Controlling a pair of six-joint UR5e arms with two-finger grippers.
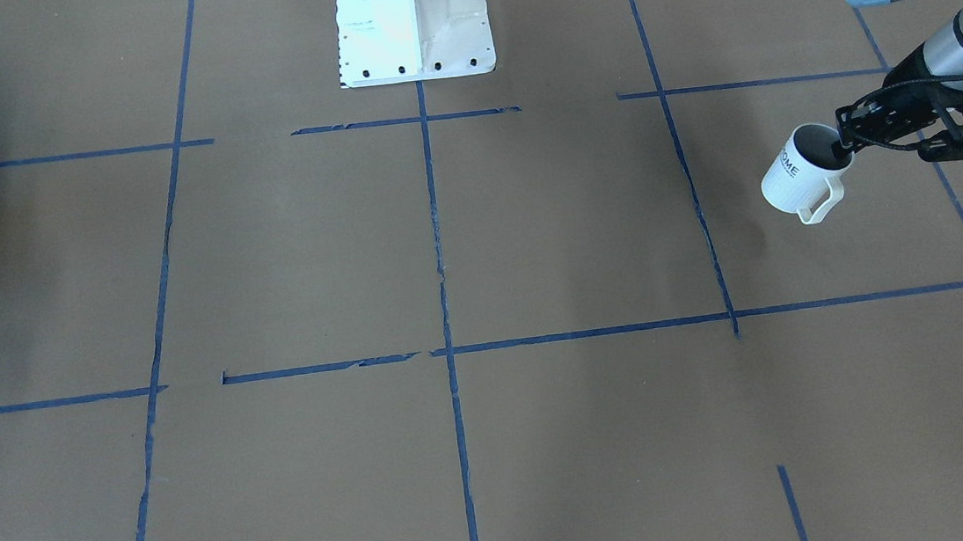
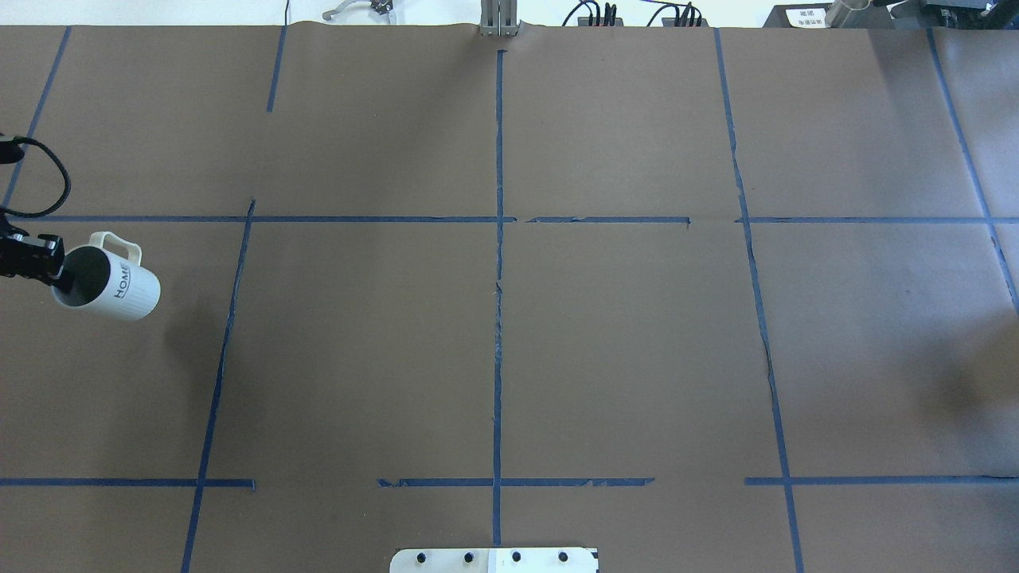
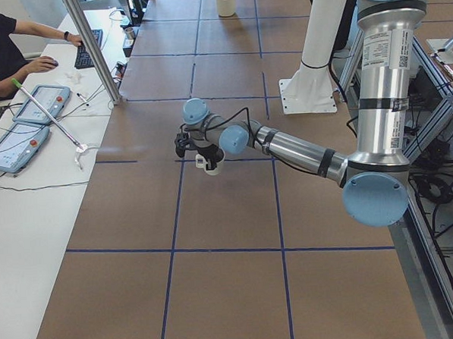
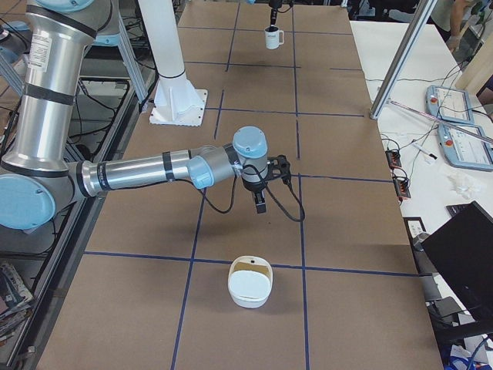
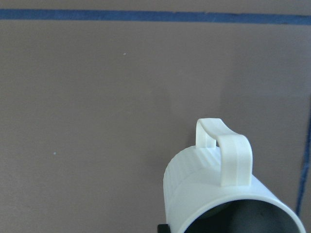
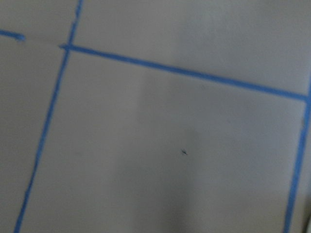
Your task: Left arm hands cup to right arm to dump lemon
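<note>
The cup (image 1: 798, 180), a white mug with "HOME" on its side, hangs tilted above the table at the robot's left end. My left gripper (image 1: 844, 149) is shut on its rim, one finger inside the mouth. The cup also shows in the overhead view (image 2: 119, 288), and the left wrist view (image 5: 204, 189) shows its handle upward. The lemon is hidden; the cup's inside looks only dark grey. My right gripper (image 4: 260, 203) points down over the table's other end. It shows only in the exterior right view, and it is open.
A white bowl (image 4: 250, 282) sits on the table in front of my right arm. The robot's white base (image 1: 413, 21) stands at the table's middle rear. An operator (image 3: 0, 45) sits at a side desk with tablets. Blue tape lines cross the brown surface.
</note>
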